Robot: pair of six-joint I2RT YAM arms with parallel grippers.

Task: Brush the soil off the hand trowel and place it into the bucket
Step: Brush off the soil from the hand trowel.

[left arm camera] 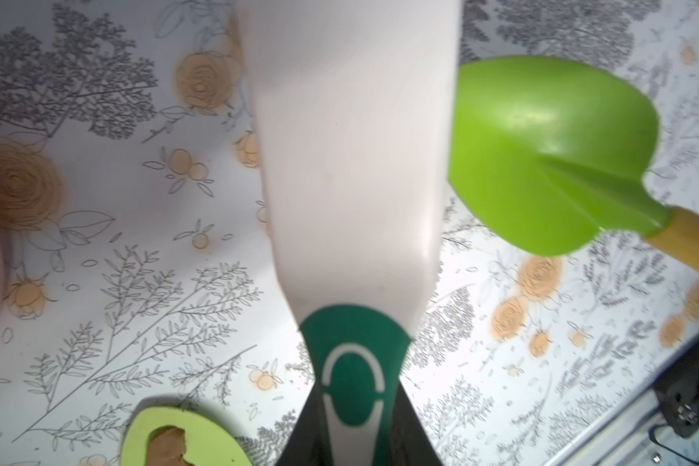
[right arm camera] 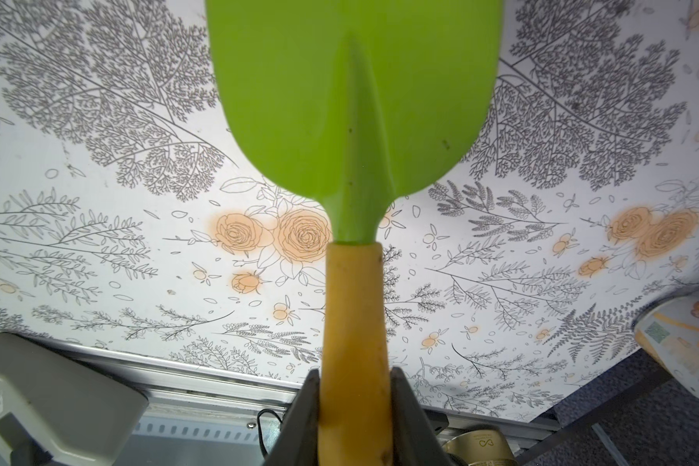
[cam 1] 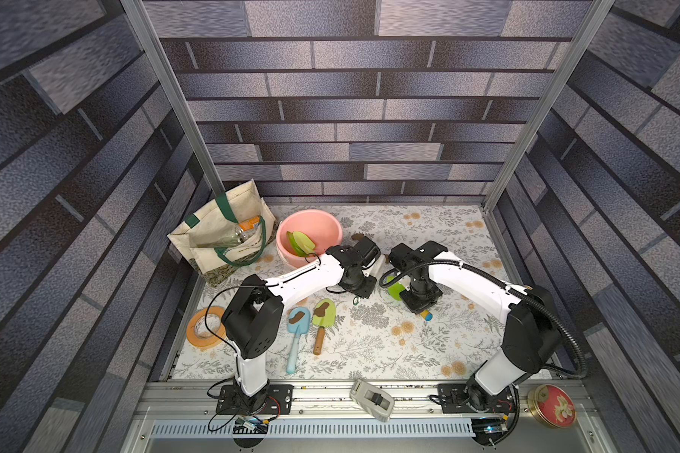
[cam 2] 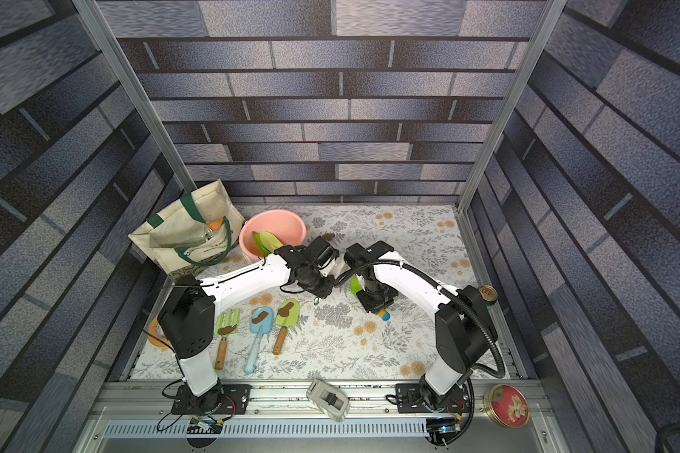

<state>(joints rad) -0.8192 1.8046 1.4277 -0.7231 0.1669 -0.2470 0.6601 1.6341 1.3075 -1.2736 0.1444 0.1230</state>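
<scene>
Green hand trowel (right arm camera: 352,101) looks clean, its handle clamped in the right gripper (right arm camera: 355,387). At its ten o'clock, the left gripper (left arm camera: 356,407) clamps a white brush (left arm camera: 352,161).

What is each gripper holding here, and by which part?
The right gripper clamps the green trowel by its wooden handle. The left gripper grips the white brush at its green handle end.

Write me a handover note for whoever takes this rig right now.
Left hand: shut on the brush. Right hand: shut on the held trowel by its wooden handle; the blade face in view is clean.
Bucket, rear left, already holds green tools.
Left to do: put the held trowel in the bucket; blue trowel, green trowel and rake lie on the mat, soil on each.
</scene>
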